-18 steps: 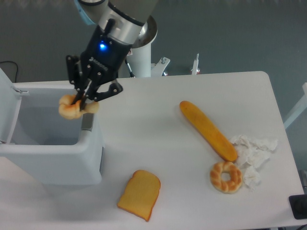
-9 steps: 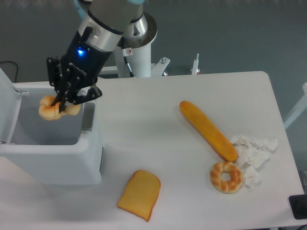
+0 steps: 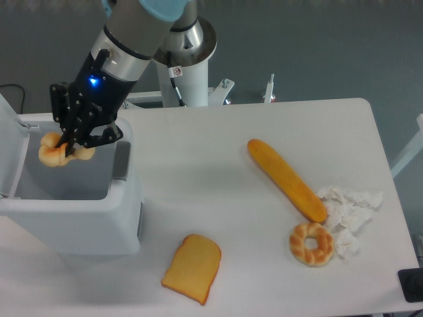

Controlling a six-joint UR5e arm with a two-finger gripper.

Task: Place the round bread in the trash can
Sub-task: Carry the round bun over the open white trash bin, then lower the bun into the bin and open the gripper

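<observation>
A golden-brown round bread (image 3: 55,150) hangs over the open mouth of the white trash can (image 3: 73,221), held above its grey inside. My gripper (image 3: 68,142) is shut on this ring, its black fingers crossing the bun's middle. The arm reaches in from the upper right. A second look-alike ring (image 3: 311,244) lies on the table at the lower right, far from the gripper.
A long orange baguette (image 3: 287,179) lies diagonally on the right half of the table. Crumpled white paper (image 3: 347,211) sits by the second ring. A toast slice (image 3: 192,267) lies near the front edge. The can's lid (image 3: 8,142) stands open at the far left.
The gripper has carried the round bread leftward, from the can's right rim to over the middle of its opening. Nothing else on the table has moved.
</observation>
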